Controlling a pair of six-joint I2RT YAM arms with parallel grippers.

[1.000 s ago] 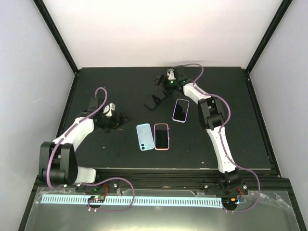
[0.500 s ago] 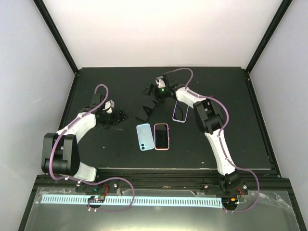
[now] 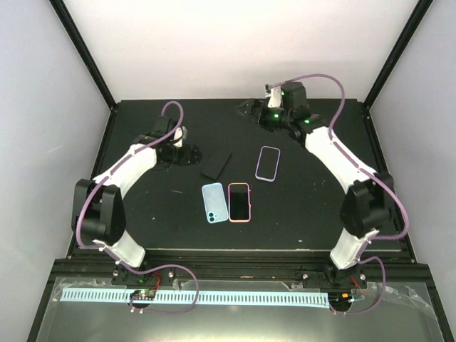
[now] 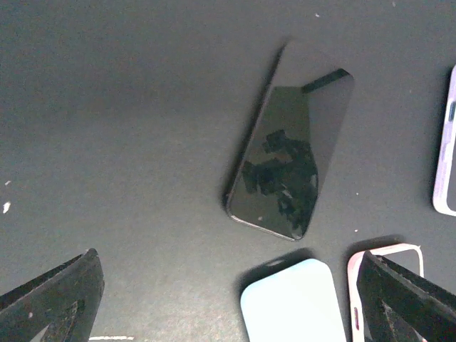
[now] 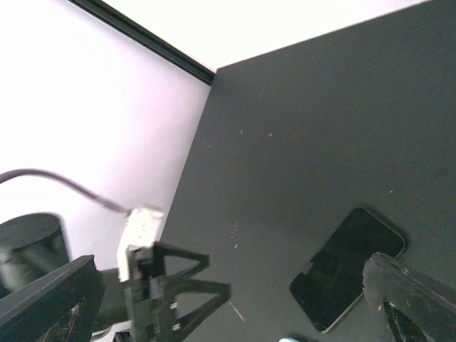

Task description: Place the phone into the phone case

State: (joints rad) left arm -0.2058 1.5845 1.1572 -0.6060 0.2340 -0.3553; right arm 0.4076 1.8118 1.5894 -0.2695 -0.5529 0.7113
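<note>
**Flat, glossy phone and three cases to choose from**

The phone point(image 3: 217, 165) lies flat near mid-table, free of both arms. The left gripper point(image 3: 188, 154) hangs at its 9 o'clock and the right gripper point(image 3: 251, 110) at its 1 o'clock. Each wrist view shows its fingers spread wide with nothing between them.

Risks, as I judge them:
- The phone is thin and lies flush on the table, so fingers closing from above may skid off the glass. They could also shove it toward the blue case point(image 3: 214, 203) at its 6 o'clock.
- The phone sits askew to the pink case point(image 3: 239, 202) and the purple case point(image 3: 268, 164), so a corner entering crooked could jam on a rim.
- Which case fits cannot be told from here.

The left wrist view shows the screen facing up and mirroring the gripper, with the pink case's rim framing a dark surface. The overhead view adds all three cases and both arms. The right wrist view shows the left gripper beside the phone, but hardly any of the cases.
</note>
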